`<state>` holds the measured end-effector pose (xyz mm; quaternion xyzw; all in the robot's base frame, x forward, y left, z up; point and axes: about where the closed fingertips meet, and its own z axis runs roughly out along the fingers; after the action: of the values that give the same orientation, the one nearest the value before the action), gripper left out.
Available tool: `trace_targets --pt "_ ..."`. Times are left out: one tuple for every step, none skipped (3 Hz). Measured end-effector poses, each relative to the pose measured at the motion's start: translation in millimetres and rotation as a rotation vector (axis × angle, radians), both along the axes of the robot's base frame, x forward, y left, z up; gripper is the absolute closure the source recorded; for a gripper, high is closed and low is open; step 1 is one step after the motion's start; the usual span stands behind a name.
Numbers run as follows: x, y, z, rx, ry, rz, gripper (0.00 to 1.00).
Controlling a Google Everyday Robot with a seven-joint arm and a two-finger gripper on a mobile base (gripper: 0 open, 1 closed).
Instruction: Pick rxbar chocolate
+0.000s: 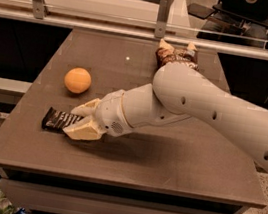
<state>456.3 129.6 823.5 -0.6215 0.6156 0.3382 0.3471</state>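
Note:
The rxbar chocolate [57,119], a flat dark bar with white lettering, lies on the brown table [165,164] at the front left. My gripper [77,120] is down at the bar's right end. One cream finger [86,107] sits on the far side of the bar and the other on the near side, and they close against it. The bar's right end is hidden between them. The bar rests on the table.
An orange [77,80] sits just behind the bar on the left. A brown-and-cream chip bag [175,55] lies at the back, partly behind my white arm [214,111]. A glass rail with metal posts [163,13] runs along the table's far edge.

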Motion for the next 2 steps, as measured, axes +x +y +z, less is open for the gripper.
trace_targets --pt "7.0 -12.9 18.7 0.031 -0.04 0.002 1.0" --pt "15.2 -28.6 43.5 0.072 -0.091 0.012 1.0"
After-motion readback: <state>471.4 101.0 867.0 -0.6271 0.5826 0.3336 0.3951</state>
